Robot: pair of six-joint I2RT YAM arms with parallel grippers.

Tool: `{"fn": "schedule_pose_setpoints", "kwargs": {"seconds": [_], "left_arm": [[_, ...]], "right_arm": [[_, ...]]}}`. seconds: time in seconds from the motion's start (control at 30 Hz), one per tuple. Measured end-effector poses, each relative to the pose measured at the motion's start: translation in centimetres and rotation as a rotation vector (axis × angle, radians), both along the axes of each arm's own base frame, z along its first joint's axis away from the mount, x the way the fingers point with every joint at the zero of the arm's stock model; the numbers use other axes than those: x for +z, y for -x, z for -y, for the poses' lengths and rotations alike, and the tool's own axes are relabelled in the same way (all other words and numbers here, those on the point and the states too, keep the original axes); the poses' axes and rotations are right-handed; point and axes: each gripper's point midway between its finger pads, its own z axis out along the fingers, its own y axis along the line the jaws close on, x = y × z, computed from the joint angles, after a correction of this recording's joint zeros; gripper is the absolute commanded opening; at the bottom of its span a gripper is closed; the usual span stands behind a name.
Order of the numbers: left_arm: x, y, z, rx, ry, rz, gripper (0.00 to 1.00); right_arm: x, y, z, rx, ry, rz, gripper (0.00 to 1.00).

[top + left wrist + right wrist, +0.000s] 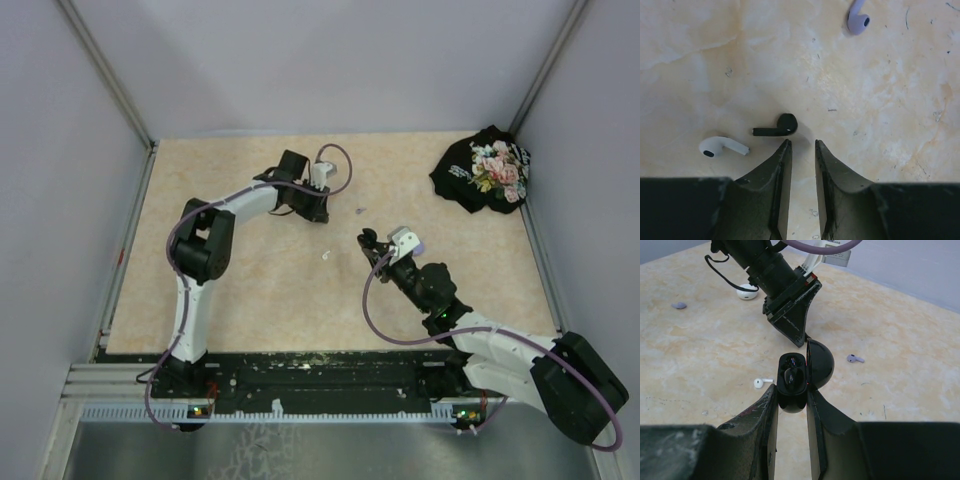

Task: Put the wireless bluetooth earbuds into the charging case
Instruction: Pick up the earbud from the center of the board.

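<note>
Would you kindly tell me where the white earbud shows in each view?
Top external: white earbud near the picture's centre.
Left wrist: lower left, beside the black earbud.
Right wrist: left of the open black case.
Shared landmark: the purple earbud, in all three views.

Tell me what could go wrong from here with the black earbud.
The black earbud lies just outside the left gripper, beside one fingertip, with nothing between the narrowly parted jaws; a grab here could miss or flick it away. The right gripper pinches the open black case by its sides, so pushing an earbud in might tip it.
</note>
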Motion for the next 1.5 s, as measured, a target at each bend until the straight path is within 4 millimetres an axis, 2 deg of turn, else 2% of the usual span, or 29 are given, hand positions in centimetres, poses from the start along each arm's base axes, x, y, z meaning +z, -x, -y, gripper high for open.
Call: {"fn": "schedule_pose_setpoints", "kwargs": {"seconds": [0.2, 0.57, 0.73, 1.0, 1.1, 1.3, 1.5], "left_arm": [[-0.1, 0.9, -0.5, -0.021, -0.032, 0.005, 0.28], [0.2, 1.3, -1.7, 0.032, -0.068, 0.009, 0.42], [1.6, 0.3, -1.3, 0.020, -0.050, 0.076, 0.49], [5.1, -2.2, 0.3, -0.037, 0.002, 0.211, 0.53], [5.6, -3.1, 0.9, -0.059, 0.014, 0.239, 0.54], [4.1, -3.6, 1.9, -0.099, 0.018, 0.227, 0.54], [1.7, -2.7, 1.6, -0.116, -0.006, 0.161, 0.54]], "right_arm": [[0.1, 0.1, -0.1, 0.005, -0.005, 0.000, 0.00], [0.3, 0.2, -0.2, 0.011, -0.013, 0.000, 0.00], [0.3, 0.2, -0.2, 0.011, -0.013, 0.000, 0.00], [0.2, 0.2, -0.1, 0.010, -0.012, -0.002, 0.00], [0.1, 0.2, -0.1, 0.010, -0.010, -0.005, 0.00], [-0.2, 0.2, -0.1, 0.010, -0.003, -0.013, 0.00], [-0.4, 0.2, -0.1, 0.010, 0.003, -0.020, 0.00]]}}
